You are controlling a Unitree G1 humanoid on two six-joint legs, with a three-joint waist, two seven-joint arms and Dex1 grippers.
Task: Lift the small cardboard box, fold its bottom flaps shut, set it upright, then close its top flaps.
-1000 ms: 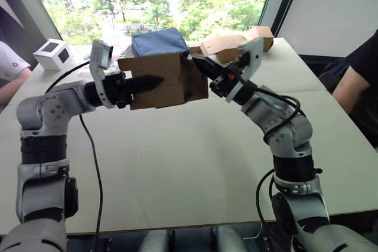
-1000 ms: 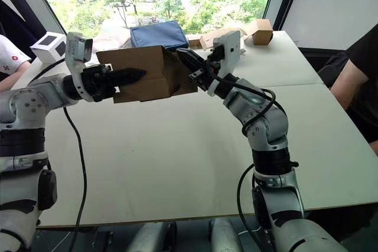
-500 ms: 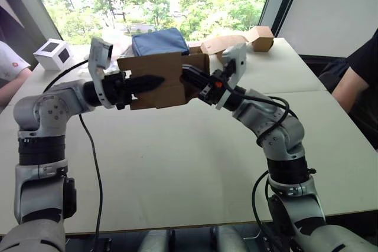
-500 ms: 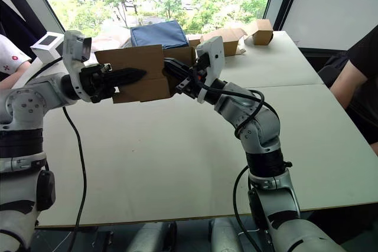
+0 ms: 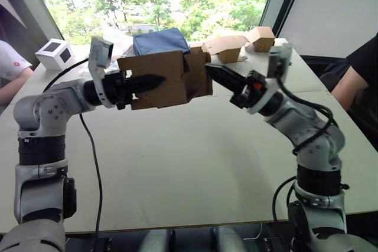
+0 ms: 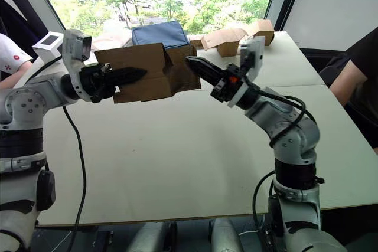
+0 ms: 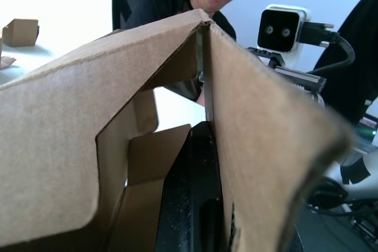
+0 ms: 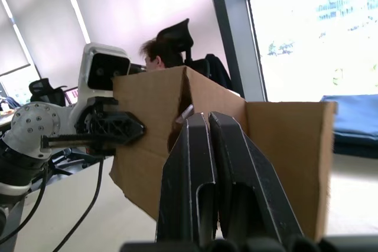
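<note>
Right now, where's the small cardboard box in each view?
Left eye view: small cardboard box upper centre, off the table.
Right eye view: box upper left of centre, before the blue bag.
Left wrist view: box walls fill the foreground.
Right wrist view: box behind the closed right hand.
Shared landmark: left hand clamping its wall.

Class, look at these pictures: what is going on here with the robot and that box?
The robot's left gripper is shut on a wall of the small cardboard box, holding it in the air above the white table. The right gripper, fingers together, points at the box's flapped end, seemingly to press the flaps shut. Other boxes and a blue bag lie behind.
</note>
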